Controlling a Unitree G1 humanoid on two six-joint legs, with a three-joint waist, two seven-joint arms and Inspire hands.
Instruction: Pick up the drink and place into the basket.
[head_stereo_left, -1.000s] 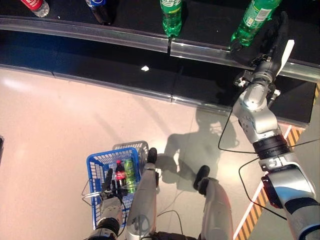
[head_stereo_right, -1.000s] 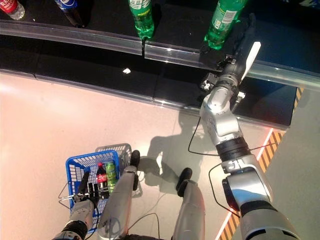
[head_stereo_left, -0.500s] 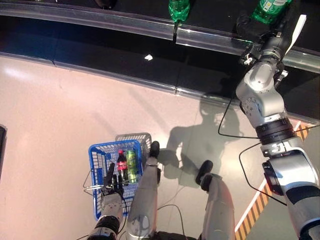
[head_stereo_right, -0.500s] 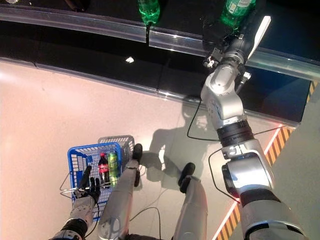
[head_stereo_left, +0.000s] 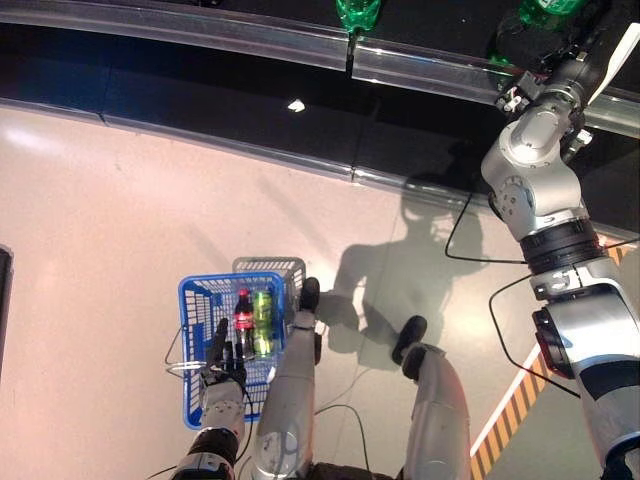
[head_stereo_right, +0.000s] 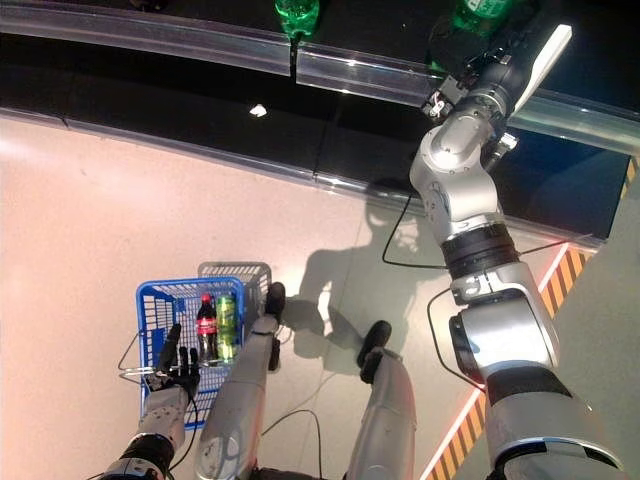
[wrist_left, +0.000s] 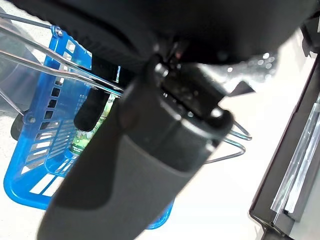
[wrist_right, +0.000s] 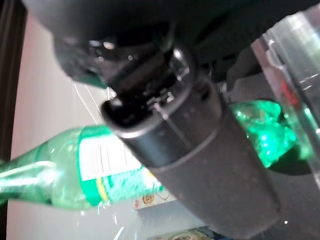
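**At the shelf rail: right hand on the green bottle**

Beyond the clear rail (head_stereo_right: 350, 68) at the top of the head views, your right hand (head_stereo_right: 500, 62) reaches to a green drink bottle (wrist_right: 75, 170) standing on the dark shelf (head_stereo_left: 250, 90). The wrist view shows that bottle lying across the palm with the thumb (wrist_right: 200, 150) over its body, but the hand has not yet closed on it, and the fingers behind are hidden. Compared with a second ago, the whole picture has shifted upward: the shelf bottles have slid to the top edge, and only the base of a second green bottle (head_stereo_left: 357, 12) shows; read that as camera motion. The right arm stands straighter up the frame than before.

Your left hand (head_stereo_left: 222, 365) hangs low, curled round the wire handle (wrist_left: 90, 82) of the blue basket (head_stereo_left: 196, 300), as it was earlier. A dark cola bottle (head_stereo_left: 242, 325) and a pale green bottle (head_stereo_left: 262, 320) lie side by side inside the basket.

Between shelf base and basket, the pale floor (head_stereo_left: 120, 220) gives you open room; a yellow-and-black striped strip (head_stereo_right: 545, 300) bounds it on your right
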